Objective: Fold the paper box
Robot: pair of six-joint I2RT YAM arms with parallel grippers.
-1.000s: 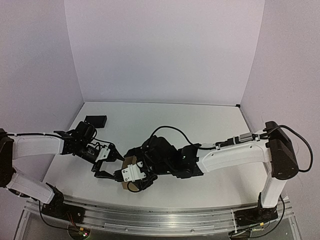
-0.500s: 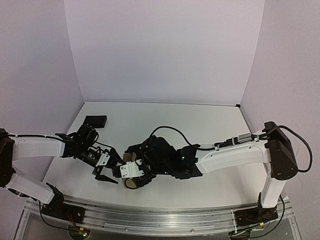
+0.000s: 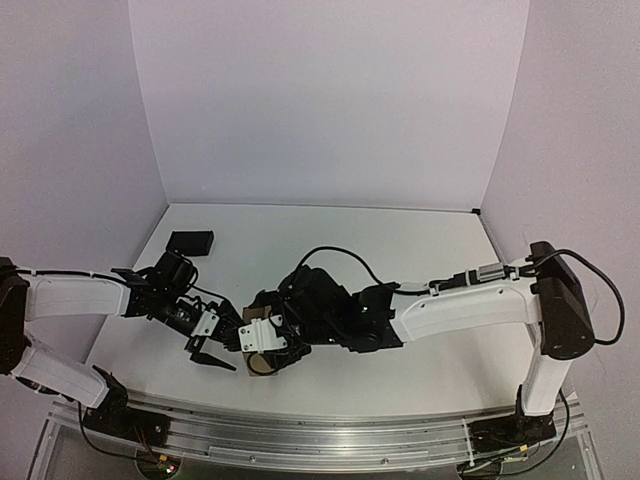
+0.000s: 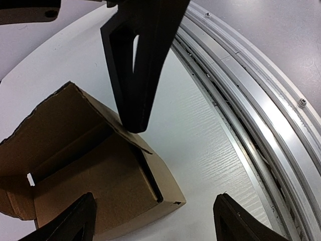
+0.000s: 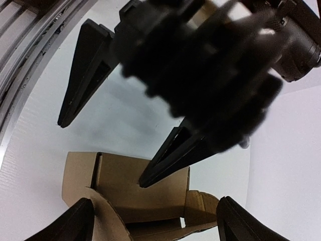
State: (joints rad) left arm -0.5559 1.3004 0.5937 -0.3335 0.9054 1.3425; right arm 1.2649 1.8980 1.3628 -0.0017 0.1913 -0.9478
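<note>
Brown corrugated cardboard makes up the one paper box (image 4: 85,170), which sits part-formed on the white table (image 4: 190,135) near its front edge, between the two pincers and close to the ribbed aluminium rail (image 4: 251,100); its walls stand up, its top is open, one side flap angles outward with a rough cut edge, and the right wrist view shows a rounded tab at its near corner. Two white arms with black wrists reach in, the left arm (image 3: 75,292) from the left and the right arm (image 3: 470,310) from the right; each carries one pincer with two tapered, black, wedge-shaped fingers. The left gripper (image 4: 155,197) is spread wide and clamps nothing; in its own view one fingertip hangs over the box's near face and the other over bare table, and the right wrist view shows the tip of one of its fingers (image 5: 173,158) at the middle of a box wall. The right gripper (image 5: 155,200) is likewise wide apart with nothing pinched; the left wrist view shows one of its fingers (image 4: 138,65) pointing down with its tip at the edge of the box's inner fold. One small black rectangular object (image 3: 190,241) lies flat at the far left of the table, well apart from the box.
</note>
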